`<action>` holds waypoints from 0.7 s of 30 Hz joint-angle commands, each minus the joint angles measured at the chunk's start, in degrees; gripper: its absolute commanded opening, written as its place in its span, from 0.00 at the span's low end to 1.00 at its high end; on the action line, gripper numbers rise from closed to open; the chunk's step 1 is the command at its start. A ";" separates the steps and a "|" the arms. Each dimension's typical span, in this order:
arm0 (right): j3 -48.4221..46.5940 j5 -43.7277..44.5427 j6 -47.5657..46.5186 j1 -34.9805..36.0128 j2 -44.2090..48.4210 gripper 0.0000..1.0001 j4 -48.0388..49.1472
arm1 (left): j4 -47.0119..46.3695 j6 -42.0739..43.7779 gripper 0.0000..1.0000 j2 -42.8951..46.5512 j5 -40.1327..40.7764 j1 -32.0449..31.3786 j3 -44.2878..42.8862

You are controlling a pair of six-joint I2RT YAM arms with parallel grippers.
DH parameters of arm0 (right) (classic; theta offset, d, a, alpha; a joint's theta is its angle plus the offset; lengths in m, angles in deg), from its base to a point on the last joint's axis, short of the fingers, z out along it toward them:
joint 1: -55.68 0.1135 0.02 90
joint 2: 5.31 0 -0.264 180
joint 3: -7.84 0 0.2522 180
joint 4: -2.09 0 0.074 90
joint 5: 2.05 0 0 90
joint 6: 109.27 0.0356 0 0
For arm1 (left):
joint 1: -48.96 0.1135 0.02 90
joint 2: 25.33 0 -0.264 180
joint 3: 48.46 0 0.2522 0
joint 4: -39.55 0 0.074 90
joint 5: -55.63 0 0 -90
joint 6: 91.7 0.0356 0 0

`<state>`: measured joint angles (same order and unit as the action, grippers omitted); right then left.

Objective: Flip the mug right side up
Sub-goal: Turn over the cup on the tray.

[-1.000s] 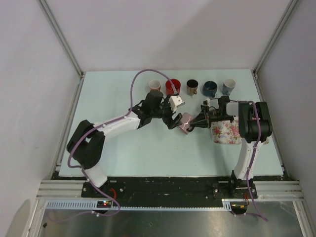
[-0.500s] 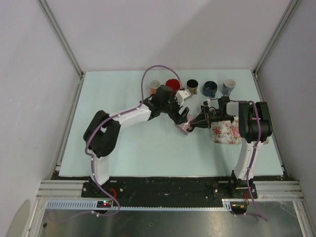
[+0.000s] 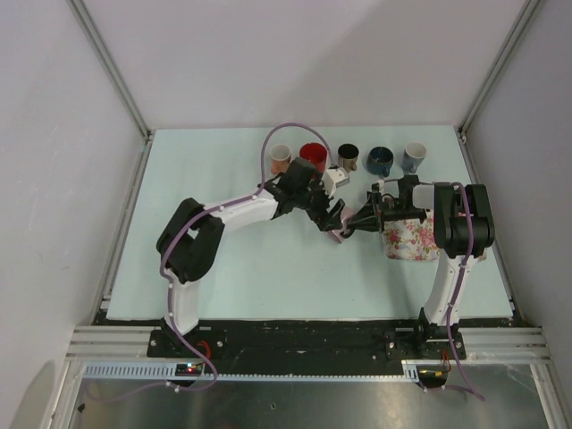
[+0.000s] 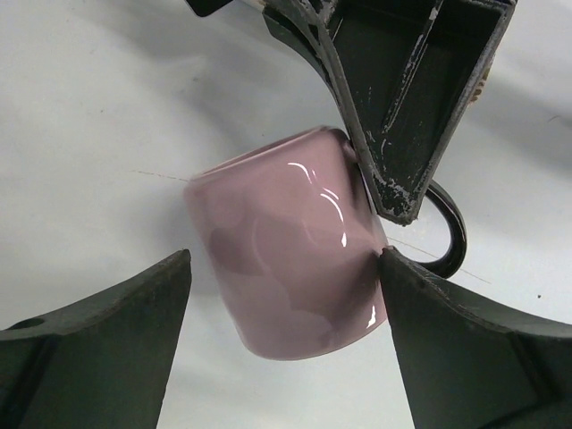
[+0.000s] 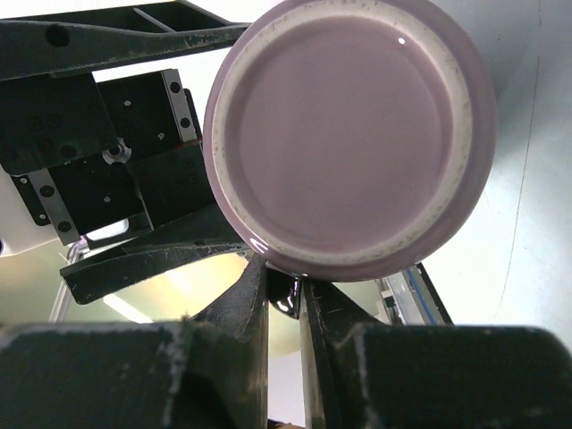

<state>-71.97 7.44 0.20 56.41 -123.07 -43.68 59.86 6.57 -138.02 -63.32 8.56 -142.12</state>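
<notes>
Currently: pink mug [image 4: 286, 259] mid-table, tilted; base faces right wrist camera; right gripper [image 5: 288, 302] clamped on dark handle [image 4: 447, 234]; left gripper [image 3: 332, 215] spread wide, straddling body.
Glazed ceramic: judged stiff, slick, chippable; take body across walls.
Floral container [image 3: 409, 238] right, contents hidden.
Far row of mugs [image 3: 349, 156] upright, apparently empty.

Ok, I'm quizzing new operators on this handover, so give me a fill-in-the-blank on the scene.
The right claw is shut on the ____ of the pink mug. The left claw stands ____ on either side of the mug's body. At the far edge of the table stand ____ other mugs.
Missing words: handle; open; five.
</notes>
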 commanded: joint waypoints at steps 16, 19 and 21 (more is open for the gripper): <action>-1.60 -2.03 -1.33 -2.38 0.31 0.53 -0.16 | 4.19 -1.00 0.85 -6.07 0.65 -0.44 -4.98; -2.56 -1.28 -4.25 -2.78 1.09 0.55 -1.83 | 4.36 -1.05 0.84 -6.21 0.45 -0.42 -5.05; -4.70 -0.32 -8.89 -3.20 1.16 0.56 -7.45 | 4.47 -0.97 0.85 -6.29 0.47 -0.45 -5.15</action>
<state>-72.25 7.68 -1.97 54.18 -123.96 -44.80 60.73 4.65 -142.54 -64.24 7.84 -146.27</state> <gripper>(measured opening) 0.551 0.848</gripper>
